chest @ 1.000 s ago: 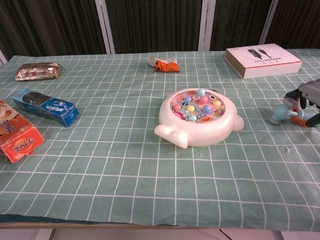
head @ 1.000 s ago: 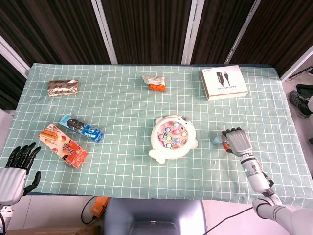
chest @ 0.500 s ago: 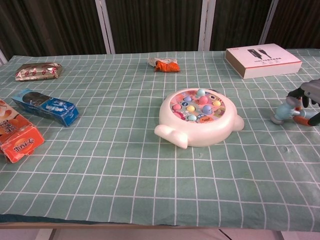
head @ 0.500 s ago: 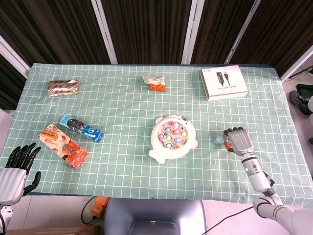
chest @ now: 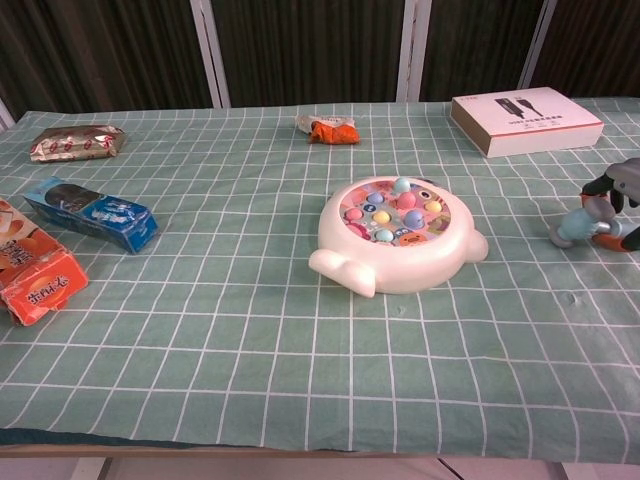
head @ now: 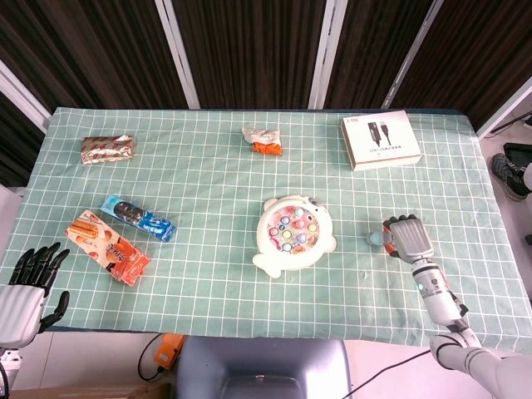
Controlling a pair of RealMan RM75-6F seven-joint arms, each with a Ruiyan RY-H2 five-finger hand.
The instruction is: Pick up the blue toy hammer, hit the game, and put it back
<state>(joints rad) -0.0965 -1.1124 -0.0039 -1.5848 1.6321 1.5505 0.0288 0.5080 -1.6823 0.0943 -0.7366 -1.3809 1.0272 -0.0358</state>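
Observation:
The white whack-a-mole game [head: 291,233] [chest: 398,233] with coloured pegs sits mid-table. To its right lies the blue toy hammer [head: 376,239] [chest: 570,228], its blue head pointing at the game. My right hand [head: 410,239] [chest: 618,195] curls over the hammer's orange handle and grips it, hiding most of the handle. Whether the head touches the cloth is unclear. My left hand [head: 29,287] hangs off the table's near left corner, fingers spread, holding nothing; the chest view does not show it.
A white cable box [head: 381,140] [chest: 525,123] lies at the back right and an orange snack packet [head: 264,140] behind the game. On the left are a blue cookie pack [head: 137,218], an orange box [head: 108,246] and a foil packet [head: 107,149].
My right hand has shifted a little to the right, away from the game, and the hammer has moved with it. The left hand has stayed put.

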